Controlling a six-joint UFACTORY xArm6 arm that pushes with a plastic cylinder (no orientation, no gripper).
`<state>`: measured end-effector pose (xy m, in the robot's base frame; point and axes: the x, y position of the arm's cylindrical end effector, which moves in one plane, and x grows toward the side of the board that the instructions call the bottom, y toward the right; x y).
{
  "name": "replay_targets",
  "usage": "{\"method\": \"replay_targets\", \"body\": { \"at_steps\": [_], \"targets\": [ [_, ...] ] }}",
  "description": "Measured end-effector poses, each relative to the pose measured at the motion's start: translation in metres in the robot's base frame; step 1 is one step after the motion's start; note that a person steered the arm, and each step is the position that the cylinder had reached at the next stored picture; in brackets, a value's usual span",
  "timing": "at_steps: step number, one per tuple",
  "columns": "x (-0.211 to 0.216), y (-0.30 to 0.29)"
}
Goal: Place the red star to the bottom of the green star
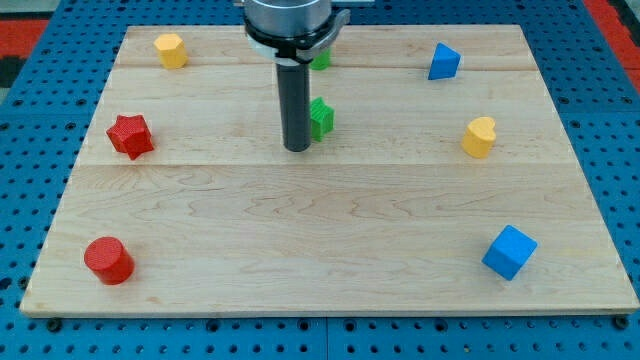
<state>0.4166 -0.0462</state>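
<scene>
The red star (130, 135) is sitting near the view's left edge of the wooden surface (330, 250), in the upper half. It is looking like a chunky, bright red block with short blunt points, lying flat and casting a small shadow beneath it. Nothing is touching it.

The green star (321, 117) is lying near the top middle of the surface, well apart from the red star and to its right in the view. Only its right part is showing, since the dark rod is standing in front of it. A second green block (321, 58) is peeking out higher up, mostly hidden behind the arm's round housing, so its shape cannot be made out.

There is no pincer showing on this arm, so nothing is being held or clamped. My tip (296, 148) is resting on the surface just beside the green star, at its left lower side, and whether it is touching the block cannot be told. My tip is well apart from the red star.

Elsewhere, a red cylinder (108, 260) is standing at the bottom left, a yellow block (171, 49) at the top left, a blue block (443, 62) at the top right, a yellow block (479, 137) at the right, and a blue cube (509, 251) at the bottom right.
</scene>
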Motion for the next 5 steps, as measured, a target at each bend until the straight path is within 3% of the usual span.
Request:
{"method": "replay_targets", "body": {
  "at_steps": [3, 4, 5],
  "targets": [
    [0.027, -0.206],
    [-0.004, -0.246],
    [-0.014, -0.185]
  ]
}}
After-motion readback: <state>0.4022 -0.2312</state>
